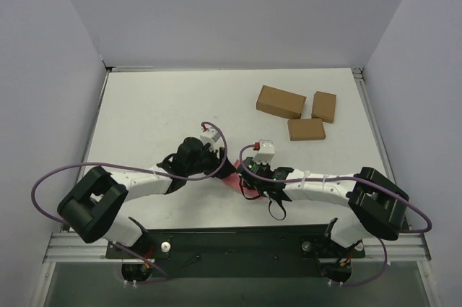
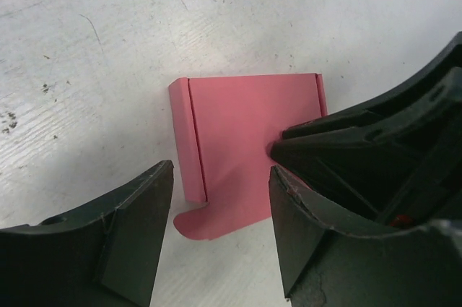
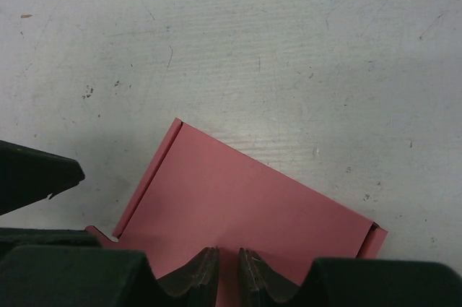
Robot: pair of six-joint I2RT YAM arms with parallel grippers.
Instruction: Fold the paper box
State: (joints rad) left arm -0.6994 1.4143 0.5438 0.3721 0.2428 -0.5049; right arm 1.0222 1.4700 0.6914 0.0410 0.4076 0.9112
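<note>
The pink-red paper box (image 2: pixel 245 141) lies flat on the white table, a narrow flap folded along its left side and a rounded tab sticking out at its near edge. My left gripper (image 2: pixel 222 177) is open, its fingers straddling that near edge without holding it. My right gripper (image 3: pixel 228 264) is shut, and its fingertips (image 3: pixel 209 271) rest on the box's top panel (image 3: pixel 245 206). Its black body (image 2: pixel 375 148) covers the box's right side in the left wrist view. In the top view both grippers meet over the box (image 1: pixel 232 179), which is mostly hidden.
Three brown cardboard boxes (image 1: pixel 280 102), (image 1: pixel 324 106), (image 1: pixel 306 129) lie at the back right of the table. White walls stand on three sides. A left finger (image 3: pixel 36 177) shows at the left edge of the right wrist view.
</note>
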